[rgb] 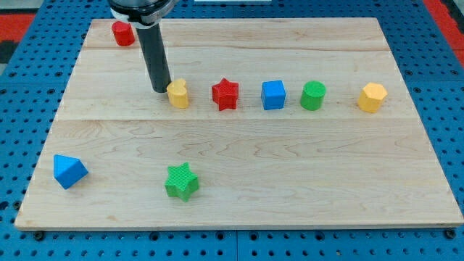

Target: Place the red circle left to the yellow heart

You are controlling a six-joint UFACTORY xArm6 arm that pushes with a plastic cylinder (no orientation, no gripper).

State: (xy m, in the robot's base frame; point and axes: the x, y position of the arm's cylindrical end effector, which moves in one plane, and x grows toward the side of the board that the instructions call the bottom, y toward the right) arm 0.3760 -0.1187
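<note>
The red circle (pixel 122 33) is a small red cylinder near the board's top left corner. The yellow heart (pixel 177 93) sits in a row of blocks across the middle of the board. My tip (pixel 161 90) rests on the board just left of the yellow heart, close to touching it. The red circle is up and to the left of my tip, well apart from it. The dark rod rises from the tip to the view's top.
Right of the yellow heart stand a red star (pixel 225 94), a blue cube (pixel 273 95), a green cylinder (pixel 313 96) and a yellow hexagon (pixel 372 97). A blue triangle (pixel 69 171) and a green star (pixel 181 181) lie lower left. The wooden board (pixel 290 181) lies on a blue pegboard.
</note>
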